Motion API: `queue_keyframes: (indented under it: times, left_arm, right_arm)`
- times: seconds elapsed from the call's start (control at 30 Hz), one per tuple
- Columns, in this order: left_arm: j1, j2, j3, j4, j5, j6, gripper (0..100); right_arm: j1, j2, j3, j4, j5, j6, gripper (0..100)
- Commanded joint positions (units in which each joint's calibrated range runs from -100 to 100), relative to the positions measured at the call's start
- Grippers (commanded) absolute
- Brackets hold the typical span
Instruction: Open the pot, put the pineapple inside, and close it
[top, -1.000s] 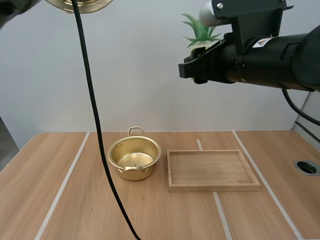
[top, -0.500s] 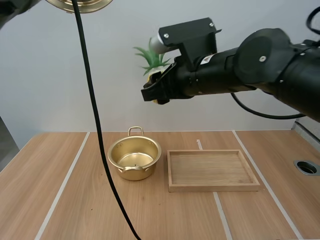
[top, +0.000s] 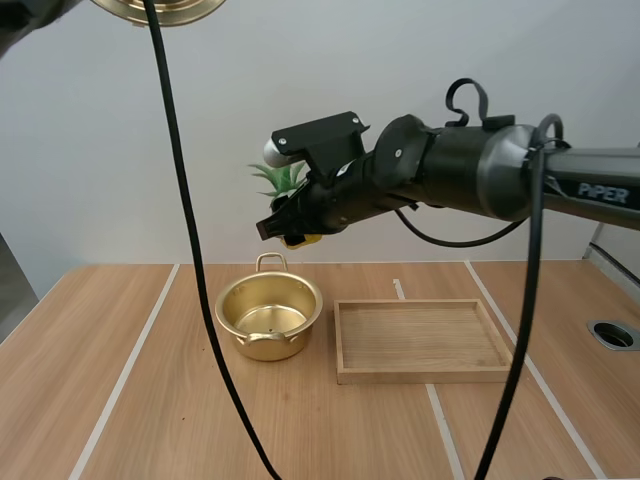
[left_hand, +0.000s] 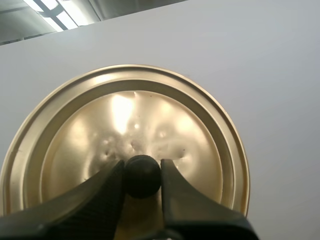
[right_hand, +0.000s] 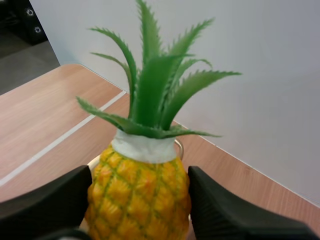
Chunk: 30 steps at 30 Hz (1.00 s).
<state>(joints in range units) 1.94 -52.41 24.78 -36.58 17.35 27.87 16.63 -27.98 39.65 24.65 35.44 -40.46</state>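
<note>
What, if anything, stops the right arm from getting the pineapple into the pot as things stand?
Probably nothing: the pot stands open, the left end effector holds the lid high aside, and the right end effector holds the pineapple above the pot with only air between.

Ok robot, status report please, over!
Right gripper shut on pineapple, up near open pot. Left gripper shut on lid, held high. Tray beside pot, not blocking.
</note>
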Motion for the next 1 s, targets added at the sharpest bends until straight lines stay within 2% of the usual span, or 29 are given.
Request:
queue_keyframes:
  times: [0.0,0.17,0.5,0.87,0.97]
  left_arm:
    - [-0.17,-0.35,-0.5,-0.95,-1.98,-0.57,0]
    - [-0.17,-0.35,-0.5,-0.95,-1.98,-0.57,0]
    - [-0.17,-0.35,-0.5,-0.95,-1.98,-0.57,0]
    - [-0.17,-0.35,-0.5,-0.95,-1.98,-0.57,0]
    - [-0.17,-0.35,-0.5,-0.95,-1.98,-0.57,0]
  right_arm:
    - [0.05,2.94,-0.44,1.31,-2.97,-2.43,0]
    - [0.05,8.56,-0.44,5.94,-4.13,-6.89,0]
    - [0.05,17.92,-0.44,7.35,-8.89,-12.13,0]
    - [0.05,25.5,-0.44,18.57,-8.89,-24.05,0]
    - [0.05,27.27,-1.04,19.57,-7.23,-25.54,0]
